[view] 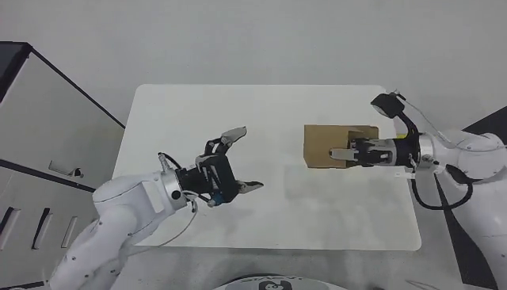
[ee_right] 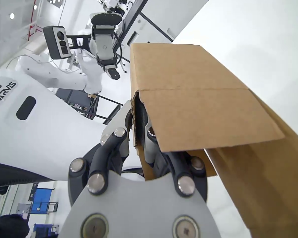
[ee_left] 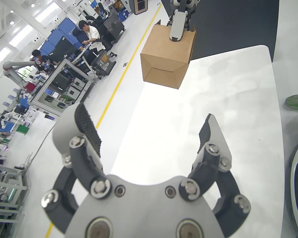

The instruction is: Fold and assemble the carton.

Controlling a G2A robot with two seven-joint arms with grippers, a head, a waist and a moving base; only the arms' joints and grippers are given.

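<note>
white worktop (view: 261, 116) fills the middle of a pale workshop floor, and the brown carton (view: 325, 146) is held above its right half, open end toward the right edge. right jaws are closed on one carton wall, a finger on each side. left jaws gape wide and hold nothing, well apart from the carton.

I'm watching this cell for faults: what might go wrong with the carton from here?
The right gripper pinches one wall of the carton, so the cardboard may buckle or slip. The left gripper is open and apart from it, so the unbraced carton may swing or tilt.
</note>
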